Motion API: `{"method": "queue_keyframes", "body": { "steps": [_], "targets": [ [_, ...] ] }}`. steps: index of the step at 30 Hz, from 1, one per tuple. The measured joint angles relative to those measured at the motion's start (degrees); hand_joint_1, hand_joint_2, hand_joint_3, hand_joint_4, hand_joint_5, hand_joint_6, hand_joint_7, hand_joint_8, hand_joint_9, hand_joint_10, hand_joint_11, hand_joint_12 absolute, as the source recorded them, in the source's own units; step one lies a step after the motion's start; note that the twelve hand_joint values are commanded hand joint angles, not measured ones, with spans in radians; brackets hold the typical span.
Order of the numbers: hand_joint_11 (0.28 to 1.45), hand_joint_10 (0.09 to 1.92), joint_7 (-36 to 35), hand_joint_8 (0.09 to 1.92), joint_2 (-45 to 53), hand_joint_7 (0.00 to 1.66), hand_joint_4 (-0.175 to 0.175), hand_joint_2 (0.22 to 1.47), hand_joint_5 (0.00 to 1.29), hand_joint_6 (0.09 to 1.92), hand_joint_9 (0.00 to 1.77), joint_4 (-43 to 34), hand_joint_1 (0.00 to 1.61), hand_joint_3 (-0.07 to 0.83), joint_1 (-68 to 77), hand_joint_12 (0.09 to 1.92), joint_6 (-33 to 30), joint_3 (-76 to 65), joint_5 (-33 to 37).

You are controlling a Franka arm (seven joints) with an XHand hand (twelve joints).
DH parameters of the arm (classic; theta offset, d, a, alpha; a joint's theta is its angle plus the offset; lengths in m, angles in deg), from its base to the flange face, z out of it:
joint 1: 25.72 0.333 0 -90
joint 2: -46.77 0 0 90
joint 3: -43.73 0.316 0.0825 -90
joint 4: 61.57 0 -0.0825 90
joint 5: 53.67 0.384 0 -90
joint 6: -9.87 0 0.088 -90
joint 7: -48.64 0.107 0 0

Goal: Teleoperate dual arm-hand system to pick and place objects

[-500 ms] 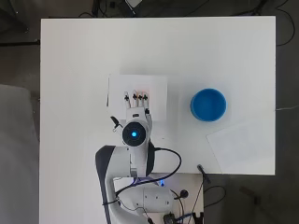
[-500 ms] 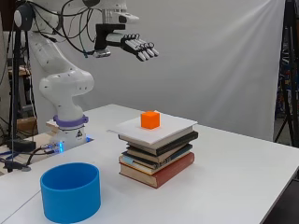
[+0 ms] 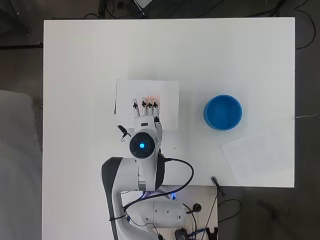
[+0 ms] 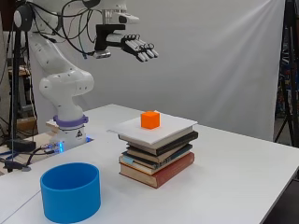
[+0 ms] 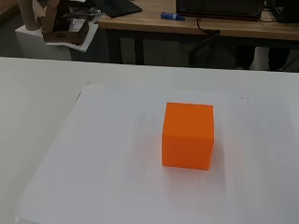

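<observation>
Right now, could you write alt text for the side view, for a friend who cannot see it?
A robot hand with straight fingers hangs high above an orange cube that sits on a white sheet topping a stack of books. A blue bowl stands on the white table, apart from the books and nearer the camera.

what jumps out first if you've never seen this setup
A bright orange cube sits alone on a white sheet topping a stack of books mid-table. High above it hangs the hand, fingers straight, holding nothing. A blue bowl stands apart on the table.
</observation>
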Motion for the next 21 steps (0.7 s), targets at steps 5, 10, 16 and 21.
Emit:
{"method": "queue_keyframes", "body": {
  "steps": [5, 10, 16, 21],
  "targets": [
    [0.51, 0.09, 0.14, 0.09, 0.16, 0.37, 0.096, 0.95, 0.38, 0.09, 0.49, -0.07, 0.15, 0.004, -0.02, 0.09, 0.09, 0.06, -0.06],
    [0.5, 0.09, 1.37, 0.09, 1.2, 0.33, 0.091, 0.96, 0.33, 0.09, 0.46, -0.32, 0.13, 0.006, -0.22, 0.09, 0.08, 0.26, -0.27],
    [0.5, 0.09, 3.94, 0.09, 3.13, 0.33, 0.093, 0.97, 0.32, 0.09, 0.45, -0.58, 0.11, 0.007, -0.58, 0.09, -0.85, 0.36, -1.04],
    [0.5, 0.09, 5.23, 0.09, 3.49, 0.33, 0.09, 0.96, 0.31, 0.09, 0.47, 0.12, 0.09, 0.001, -0.93, 0.09, -2.78, -0.27, -1.36]
  ]
}}
